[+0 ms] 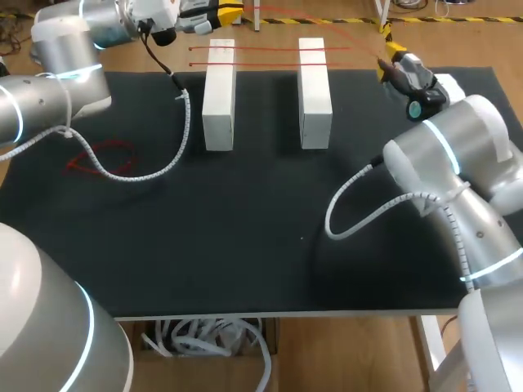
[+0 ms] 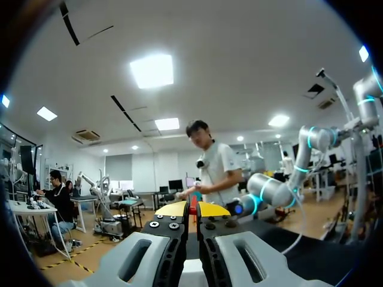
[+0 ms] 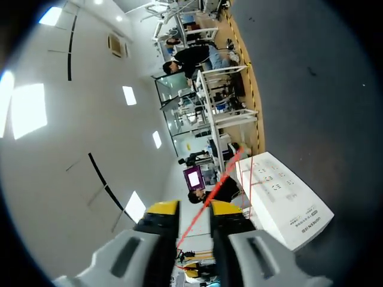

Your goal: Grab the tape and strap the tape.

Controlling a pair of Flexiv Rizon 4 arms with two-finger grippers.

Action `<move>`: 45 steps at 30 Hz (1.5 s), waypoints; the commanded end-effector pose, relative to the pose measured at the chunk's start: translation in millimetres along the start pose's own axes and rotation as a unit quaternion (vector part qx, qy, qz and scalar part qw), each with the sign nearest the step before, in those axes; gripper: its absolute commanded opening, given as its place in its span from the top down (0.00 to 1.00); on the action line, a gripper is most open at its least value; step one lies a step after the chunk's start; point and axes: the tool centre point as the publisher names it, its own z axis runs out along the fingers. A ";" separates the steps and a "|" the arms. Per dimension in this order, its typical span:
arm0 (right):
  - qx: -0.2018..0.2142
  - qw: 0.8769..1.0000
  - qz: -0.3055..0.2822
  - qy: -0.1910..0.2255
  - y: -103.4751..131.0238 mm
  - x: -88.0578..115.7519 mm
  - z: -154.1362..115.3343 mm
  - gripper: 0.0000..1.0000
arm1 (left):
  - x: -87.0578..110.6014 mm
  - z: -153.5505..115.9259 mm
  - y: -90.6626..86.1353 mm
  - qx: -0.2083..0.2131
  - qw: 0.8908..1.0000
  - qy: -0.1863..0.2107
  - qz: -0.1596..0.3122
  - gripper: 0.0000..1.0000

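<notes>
Left gripper (image 2: 193, 210): closed on the red tape (image 2: 193, 202).
Right gripper (image 3: 194, 209): tape enters it; hold unclear.
Risk: a weak hold lets the strand slip and miss the white blocks (image 1: 219, 94).

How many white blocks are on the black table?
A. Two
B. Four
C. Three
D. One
A: only a left block and a right block stand side by side on the table, with red tape stretched across both.
</notes>
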 end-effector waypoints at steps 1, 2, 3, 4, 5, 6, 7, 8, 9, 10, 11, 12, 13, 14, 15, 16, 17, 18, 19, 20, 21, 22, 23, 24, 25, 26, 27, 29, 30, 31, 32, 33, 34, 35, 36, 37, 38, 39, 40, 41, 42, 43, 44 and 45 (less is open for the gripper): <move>-0.199 0.980 0.001 0.000 -3.9 -0.7 5.5 1.00 | 1.2 0.4 -0.2 0.000 1.000 -0.002 0.001 1.00; -0.199 0.980 0.001 0.000 -4.0 -0.7 5.6 1.00 | 1.2 0.4 -0.2 0.000 1.000 -0.002 0.001 1.00; -0.198 0.980 0.000 0.000 -4.0 -0.7 5.8 1.00 | 1.2 0.4 -0.2 0.000 1.000 -0.002 0.001 1.00; -0.198 0.980 0.000 0.000 -3.7 -0.9 6.5 1.00 | 1.2 0.4 -0.2 0.000 1.000 -0.002 0.001 1.00; -0.198 0.980 -0.001 0.001 -3.0 -0.8 7.4 0.99 | 1.2 0.4 -0.2 0.000 1.000 -0.002 0.001 1.00; -0.197 0.980 -0.001 0.001 -2.3 -0.7 8.0 0.96 | 1.2 0.4 -0.2 0.000 1.000 -0.002 0.001 1.00; -0.197 0.980 -0.002 0.002 -1.8 -0.6 8.5 0.95 | 1.2 0.4 -0.2 0.000 1.000 -0.002 0.001 1.00; -0.195 0.981 -0.004 0.003 -1.4 -0.5 8.9 0.93 | 1.2 0.4 -0.2 0.000 1.000 -0.002 0.001 1.00; -0.195 0.981 -0.004 0.003 -1.3 -0.4 9.1 0.93 | 1.2 0.4 -0.2 0.000 1.000 -0.002 0.001 1.00; -0.194 0.981 -0.005 0.003 -1.2 -0.4 9.4 0.89 | 1.2 0.4 -0.2 0.000 1.000 -0.002 0.001 1.00; -0.191 0.982 -0.008 0.003 -1.5 -0.4 9.9 0.89 | 1.2 0.4 -0.2 0.000 1.000 -0.002 0.001 1.00; -0.190 0.982 -0.009 0.003 -2.0 -0.5 10.4 1.00 | 1.2 0.4 -0.2 0.000 1.000 -0.002 0.001 1.00; -0.190 0.982 -0.009 0.003 -2.5 -0.5 10.7 1.00 | 1.2 0.4 -0.2 0.000 1.000 -0.002 0.001 1.00; -0.189 0.982 -0.008 0.003 -2.9 -0.4 10.9 1.00 | 1.2 0.4 -0.2 0.000 1.000 -0.002 0.001 1.00; -0.187 0.982 -0.009 0.003 -3.3 -0.3 11.1 1.00 | 1.2 0.4 -0.2 0.000 1.000 -0.002 0.001 1.00; -0.187 0.982 -0.009 0.003 -3.4 -0.2 11.2 1.00 | 1.2 0.4 -0.2 0.000 1.000 -0.002 0.001 1.00; -0.184 0.983 -0.012 0.004 -3.7 0.1 11.3 1.00 | 1.2 0.4 -0.2 0.000 1.000 -0.002 0.001 1.00; -0.184 0.983 -0.012 0.004 -3.9 0.2 11.3 1.00 | 1.2 0.4 -0.2 0.000 1.000 -0.002 0.001 1.00; -0.184 0.983 -0.012 0.004 -4.1 0.3 11.4 1.00 | 1.2 0.4 -0.2 0.000 1.000 -0.002 0.001 1.00; -0.183 0.983 -0.013 0.002 -4.2 0.3 11.6 1.00 | 1.2 0.4 -0.2 0.000 1.000 -0.002 0.001 1.00; -0.183 0.983 -0.013 0.002 -4.3 0.3 11.6 1.00 | 1.2 0.4 -0.2 0.000 1.000 -0.002 0.001 1.00; -0.181 0.983 -0.012 0.001 -4.7 0.2 11.7 1.00 | 1.2 0.4 -0.2 0.000 1.000 -0.002 0.001 1.00; -0.179 0.984 -0.014 -0.002 -5.2 0.2 11.7 1.00 | 1.2 0.4 -0.2 0.000 1.000 -0.002 0.001 1.00; -0.179 0.984 -0.014 -0.002 -5.4 0.1 11.7 1.00 | 1.2 0.4 -0.2 0.000 1.000 -0.002 0.001 1.00; -0.178 0.984 -0.014 -0.004 -5.1 -0.8 11.8 1.00 | 1.2 0.4 -0.2 0.000 1.000 -0.002 0.001 1.00; -0.177 0.984 -0.016 -0.007 -4.3 -1.3 11.9 1.00 | 1.2 0.4 -0.2 0.000 1.000 -0.002 0.001 1.00; -0.176 0.984 -0.016 -0.008 -4.2 -1.4 11.9 1.00 | 1.2 0.4 -0.2 0.000 1.000 -0.002 0.001 1.00; -0.167 0.986 -0.021 -0.014 -4.4 -0.8 11.1 1.00 | 1.2 0.4 -0.2 0.000 1.000 -0.002 0.001 1.00; -0.168 0.986 -0.018 -0.013 -4.8 -0.9 11.1 1.00 | 1.2 0.4 -0.2 0.000 1.000 -0.002 0.001 1.00; -0.165 0.986 -0.020 -0.015 -5.1 -0.6 10.6 1.00 | 1.2 0.4 -0.2 0.000 1.000 -0.002 0.001 1.00; -0.163 0.986 -0.021 -0.016 -5.5 -0.3 10.4 1.00 | 1.2 0.4 -0.2 0.000 1.000 -0.002 0.001 1.00; -0.161 0.987 -0.020 -0.016 -6.3 0.2 10.8 1.00 | 1.2 0.4 -0.2 0.000 1.000 -0.002 0.001 1.00; -0.153 0.988 -0.021 -0.020 -7.1 0.4 11.8 1.00 | 1.2 0.4 -0.2 0.000 1.000 -0.002 0.001 1.00; -0.147 0.989 -0.015 -0.021 -7.9 0.1 12.6 1.00 | 1.2 0.4 -0.2 0.000 1.000 -0.002 0.001 1.00; -0.143 0.989 -0.019 -0.023 -8.3 -0.2 13.1 1.00 | 1.2 0.4 -0.2 0.000 1.000 -0.002 0.001 1.00; -0.132 0.991 -0.020 -0.026 -9.6 -0.6 14.0 1.00 | 1.2 0.4 -0.2 0.000 1.000 -0.002 0.001 1.00; -0.132 0.991 -0.017 -0.019 -10.3 -0.7 14.4 1.00 | 1.2 0.4 -0.2 0.000 1.000 -0.002 0.001 1.00; -0.120 0.992 -0.028 -0.021 -11.5 1.0 14.2 1.00 | 1.2 0.4 -0.2 0.000 1.000 -0.002 0.001 1.00; -0.117 0.993 -0.023 -0.018 -12.7 1.5 14.4 1.00 | 1.2 0.4 -0.2 0.000 1.000 -0.002 0.001 1.00; -0.112 0.993 -0.024 -0.018 -13.5 2.1 14.8 1.00 | 1.2 0.4 -0.2 0.000 1.000 -0.002 0.001 1.00; -0.104 0.994 -0.032 -0.024 -14.2 2.3 15.5 1.00 | 1.2 0.4 -0.2 0.000 1.000 -0.002 0.001 1.00; -0.105 0.994 -0.033 -0.025 -15.1 1.8 16.2 1.00 | 1.2 0.4 -0.2 0.000 1.000 -0.002 0.001 1.00; -0.099 0.994 -0.033 -0.024 -15.3 1.5 17.0 1.00 | 1.2 0.4 -0.2 0.000 1.000 -0.002 0.001 1.00; -0.095 0.995 -0.033 -0.023 -15.3 1.6 17.6 1.00 | 1.2 0.4 -0.2 0.000 1.000 -0.002 0.001 1.00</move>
